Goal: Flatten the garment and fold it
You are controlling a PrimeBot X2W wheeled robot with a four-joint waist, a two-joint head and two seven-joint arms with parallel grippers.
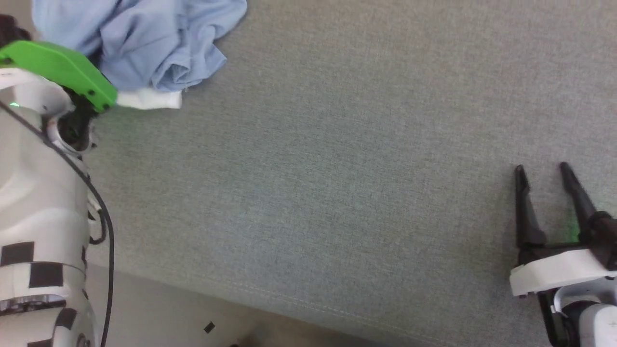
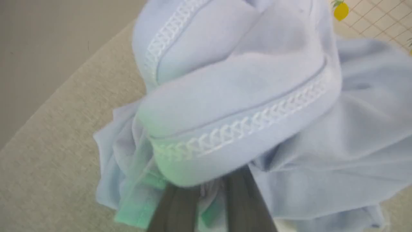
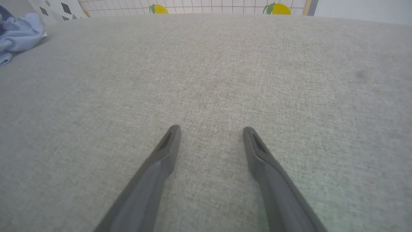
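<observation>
The garment, a crumpled light blue heap with a strip of white collar at its near edge, lies at the top left of the head view. My left gripper reaches into it under a green wrist cover. In the left wrist view its two dark fingers stand close together with fabric pinched between them. A stitched hem fold drapes over their tips and hides them. My right gripper hovers open over bare cloth surface at the lower right, far from the garment, with nothing between its fingers.
A grey woven surface spreads across the scene, and its seamed front edge runs along the bottom with floor below. My pale body and a black cable stand at the left. A tiled wall with lemon prints lies beyond.
</observation>
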